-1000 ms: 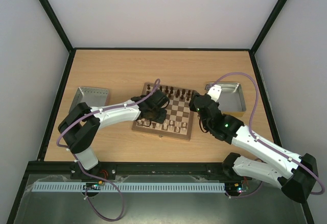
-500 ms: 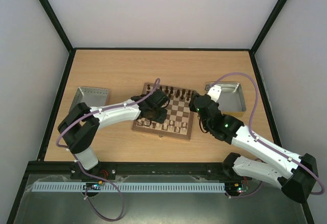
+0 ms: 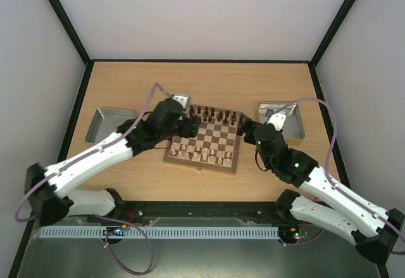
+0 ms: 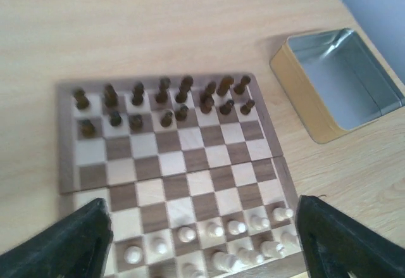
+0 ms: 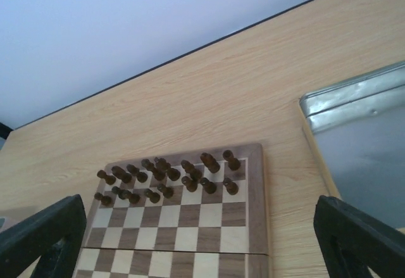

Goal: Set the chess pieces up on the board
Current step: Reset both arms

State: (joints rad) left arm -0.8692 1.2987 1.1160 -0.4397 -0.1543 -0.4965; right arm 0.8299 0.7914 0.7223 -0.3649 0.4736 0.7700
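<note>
The board [image 3: 204, 166] lies mid-table, its squares and pieces taking up much of the left wrist view. Dark brown chess pieces [image 4: 164, 104] stand in two rows along its far side [image 3: 215, 114]. Cream chess pieces [image 4: 234, 240] stand in two rows along its near side [image 3: 199, 154]. My left gripper [image 3: 192, 125] hovers over the board's far-left part; its fingers [image 4: 82, 240] stand wide apart, with nothing between them. My right gripper [image 3: 243, 129] hangs at the board's right edge, open and holding nothing. In the right wrist view the dark pieces [image 5: 164, 176] and board border [image 5: 253, 202] lie ahead of that gripper [image 5: 202, 246].
A grey metal tray [image 3: 111, 121] sits left of the board. Another tray [image 3: 281, 118] sits to the right and shows in both wrist views [image 4: 342, 82] [image 5: 367, 145]. Black frame rails edge the wooden table. Purple cables loop over both arms.
My left gripper has risen off the board's near-left cream rows, shifted towards the far-left corner and opened wide, the arm swinging its elbow back. The right gripper has drawn back slightly and opened wider.
</note>
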